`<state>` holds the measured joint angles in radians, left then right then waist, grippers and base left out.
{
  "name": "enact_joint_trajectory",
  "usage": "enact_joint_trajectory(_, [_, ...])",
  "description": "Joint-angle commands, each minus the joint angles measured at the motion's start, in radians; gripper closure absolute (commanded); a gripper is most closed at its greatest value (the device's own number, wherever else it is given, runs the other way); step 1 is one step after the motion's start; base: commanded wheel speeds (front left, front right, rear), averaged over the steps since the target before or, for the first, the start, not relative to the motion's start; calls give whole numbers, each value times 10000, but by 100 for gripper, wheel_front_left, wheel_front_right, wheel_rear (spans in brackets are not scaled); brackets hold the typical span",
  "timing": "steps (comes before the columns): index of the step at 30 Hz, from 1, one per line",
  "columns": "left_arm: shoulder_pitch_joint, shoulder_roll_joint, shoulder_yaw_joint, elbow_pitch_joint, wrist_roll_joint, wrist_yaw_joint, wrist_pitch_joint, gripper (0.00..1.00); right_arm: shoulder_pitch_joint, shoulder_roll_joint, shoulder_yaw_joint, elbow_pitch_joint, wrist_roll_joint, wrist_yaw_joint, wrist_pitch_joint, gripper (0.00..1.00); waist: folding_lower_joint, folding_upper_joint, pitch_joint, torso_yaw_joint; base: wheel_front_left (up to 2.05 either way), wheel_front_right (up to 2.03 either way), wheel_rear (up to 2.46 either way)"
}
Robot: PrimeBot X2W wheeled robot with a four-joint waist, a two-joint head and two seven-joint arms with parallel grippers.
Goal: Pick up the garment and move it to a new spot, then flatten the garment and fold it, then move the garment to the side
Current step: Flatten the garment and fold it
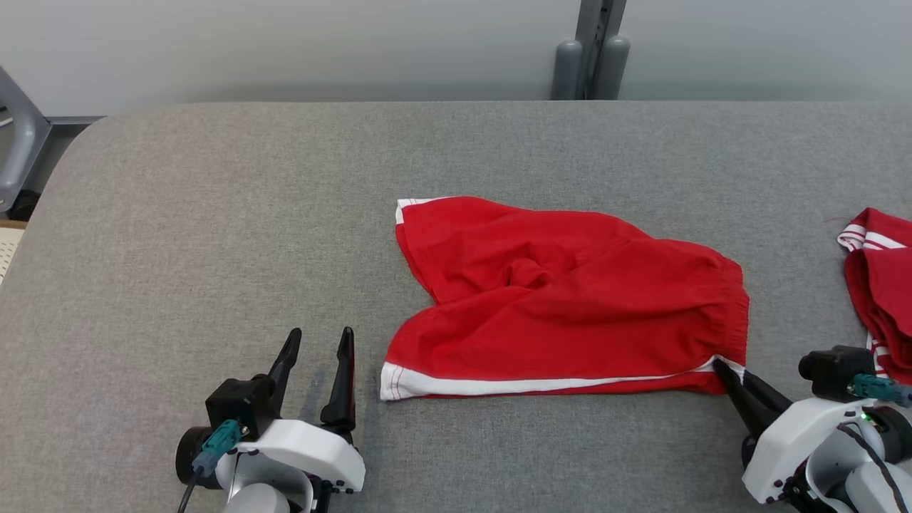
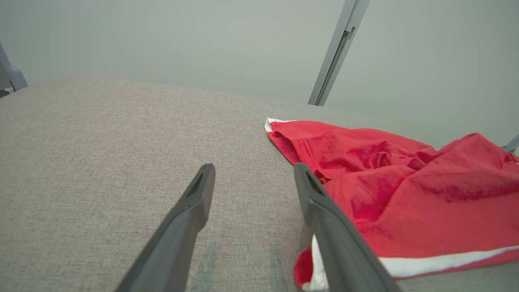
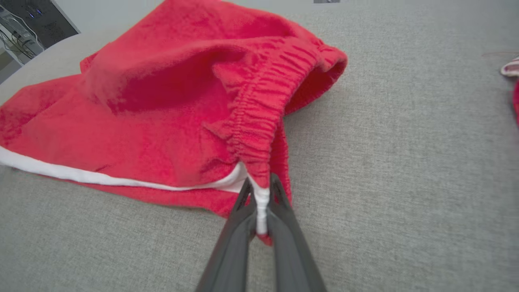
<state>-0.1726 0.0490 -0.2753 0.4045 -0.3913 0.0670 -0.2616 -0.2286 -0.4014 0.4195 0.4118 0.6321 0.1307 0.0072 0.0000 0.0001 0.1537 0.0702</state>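
Pale grey matte wall [image 1: 285, 43] along the back. Grey metal upright post [image 1: 591, 50] against it, right of centre.

Broad worktop covered in grey woven fabric [image 1: 214, 214], spanning the head view, far-left corner rounded.

Red shorts [image 1: 563, 306] with white side stripe and gathered elastic waistband, lying crumpled slightly right of the worktop's centre. Waistband towards the robot's right, leg hems towards its left, white-striped edge nearest the robot.

Second red garment with white stripes [image 1: 880, 285], bunched at the worktop's right edge, apart from the red shorts.

Right gripper [image 1: 721, 367]: low on the worktop, fingers pressed together on the near waistband corner. White stripe fabric pinched between them in the right wrist view.

Left gripper [image 1: 320, 333]: fingers spread, nothing between them, just beside the near-left hem corner. Contact with the hem: none.
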Motion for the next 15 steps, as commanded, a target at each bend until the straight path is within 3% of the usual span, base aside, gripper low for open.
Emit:
enact_joint_trajectory(1, [-109,37,31,8,87,-5,-44,0,120,-41,-95,36,59,2,-121,52,0,-1,-17,-20,0,0,0])
enact_joint_trajectory(2, [-92,37,49,6,89,-10,-44,0,152,-47,-156,39,43,2,-205,6,0,-1,-33,-38,0,0,0])
enact_joint_trajectory(3, [-71,39,67,4,107,-17,-44,0,180,-53,-231,41,14,2,-291,0,0,-1,-50,-58,0,0,0])
enact_joint_trajectory(15, [189,39,139,-76,205,-31,-44,0,851,156,-1195,-222,-478,2,-1042,0,0,-1,-443,-333,0,0,0])
